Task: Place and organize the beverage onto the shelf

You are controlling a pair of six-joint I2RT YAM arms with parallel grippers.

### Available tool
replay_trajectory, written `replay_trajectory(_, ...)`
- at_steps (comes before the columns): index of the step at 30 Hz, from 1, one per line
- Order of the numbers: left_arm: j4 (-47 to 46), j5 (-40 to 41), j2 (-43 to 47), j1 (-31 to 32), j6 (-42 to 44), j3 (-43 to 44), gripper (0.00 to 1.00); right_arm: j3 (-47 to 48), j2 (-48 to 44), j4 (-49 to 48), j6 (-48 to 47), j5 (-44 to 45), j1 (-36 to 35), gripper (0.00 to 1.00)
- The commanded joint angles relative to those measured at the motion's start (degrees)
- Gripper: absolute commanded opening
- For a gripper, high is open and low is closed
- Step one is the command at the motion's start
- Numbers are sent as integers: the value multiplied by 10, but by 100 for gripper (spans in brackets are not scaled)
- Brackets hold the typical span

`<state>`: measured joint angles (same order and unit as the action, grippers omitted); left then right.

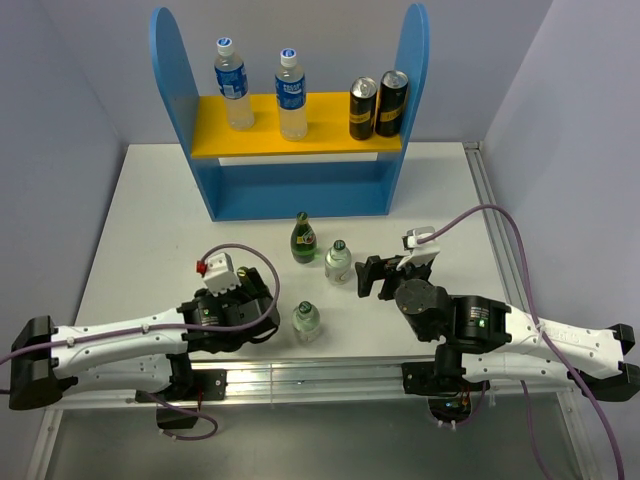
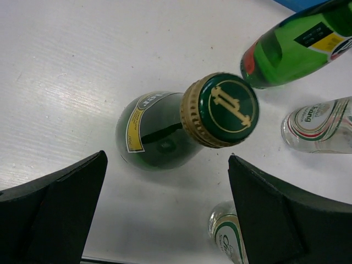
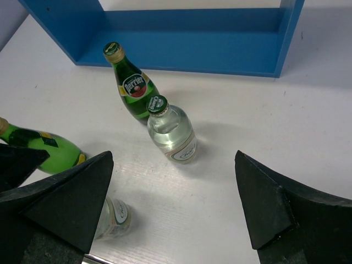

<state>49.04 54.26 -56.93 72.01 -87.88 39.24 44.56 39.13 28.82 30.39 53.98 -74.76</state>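
At the bottom of the overhead frame, the left gripper [image 2: 168, 159] has its fingers wide apart. A dark green bottle [image 2: 154, 137] with a gold-ribbed cap stands upright between them, and neither finger touches it. Its glass is too dark to show what is inside. In the overhead view the gripper body hides all but the top of this bottle.

Just right of it, lower centre, stands the nearest clear bottle [image 1: 307, 322]. It is short, has a dark cap and holds clear liquid.

The right gripper [image 3: 173, 157] is spread open with nothing clamped. The second clear bottle [image 1: 339, 262], also filled with clear liquid, stands upright in line with the gap and just beyond the fingertips.

Touching or almost touching that bottle on its upper left is the Perrier bottle [image 1: 304, 240], green glass and upright on the white table [image 1: 150, 230]. It stands between the grippers and the front of the shelf [image 1: 300, 190].

At the top of the frame, the shelf's yellow board [image 1: 330, 138] carries four containers. The left blue-label bottle [image 1: 232, 85] and the right blue-label bottle [image 1: 291, 93] stand apart on its left half, both holding clear liquid. Two black-and-gold cans [image 1: 378, 106] sit side by side, touching, at its right end.
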Motion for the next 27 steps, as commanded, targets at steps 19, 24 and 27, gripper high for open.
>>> replay_trajectory(19,-307,-12,-160,-71,91,-122,90,-34,-8,1,38,-1,-5,98)
replay_trajectory(24,-386,-18,-194,-107,147,-124,87,-42,-9,-3,43,-3,-4,98)
replay_trajectory(27,-403,-18,-211,-126,176,-116,80,-45,-7,-3,44,1,-5,98)
